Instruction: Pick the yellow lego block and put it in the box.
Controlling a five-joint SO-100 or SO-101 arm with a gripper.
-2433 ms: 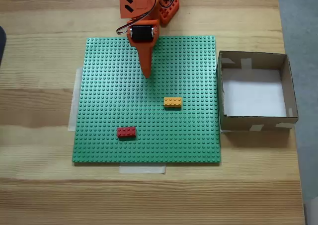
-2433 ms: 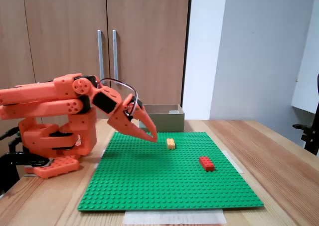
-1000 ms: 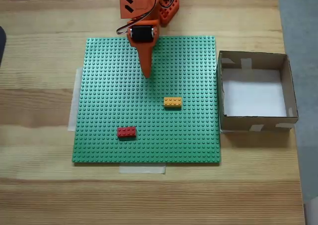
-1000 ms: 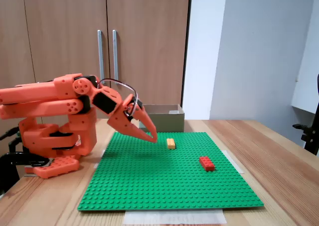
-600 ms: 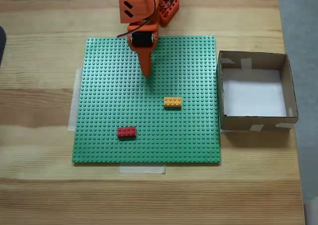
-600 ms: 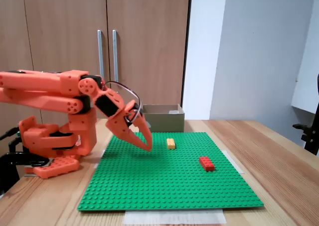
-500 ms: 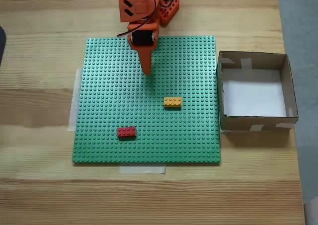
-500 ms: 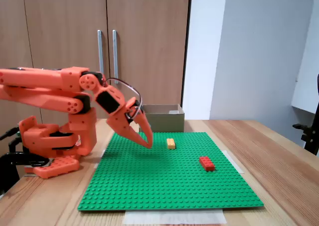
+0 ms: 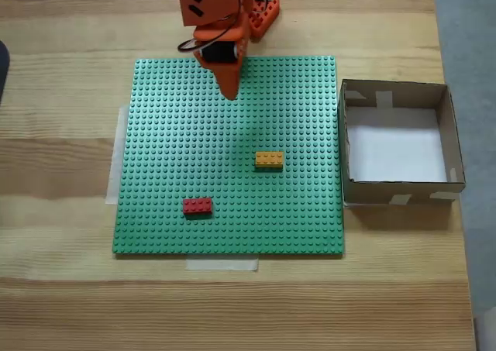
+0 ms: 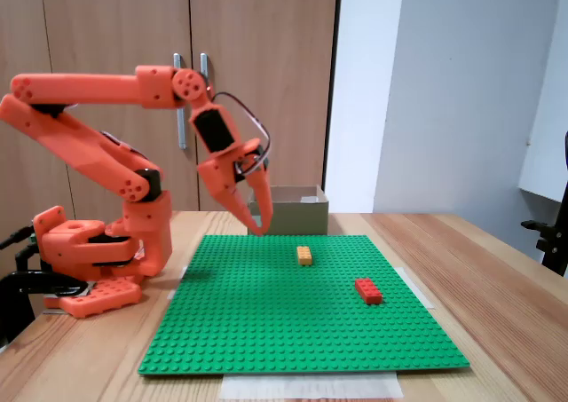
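The approach has barely begun: the gripper (image 10: 258, 229) hangs above the green baseplate (image 9: 170, 142), fingers pressed together and empty, and must next open and descend onto the yellow lego block (image 9: 269, 160) lying mid-plate, box (image 9: 397, 191) just beside the plate.

Even, bright indoor light in both fixed views, no glare. Soft, short shadows: one under the box (image 9: 399, 142) at its near wall, a faint one on the green baseplate (image 10: 302, 304) below the arm. Both pictures sharp, but for slight motion blur on the gripper. Straight edges, no visible lens bending. Colours slightly muted.
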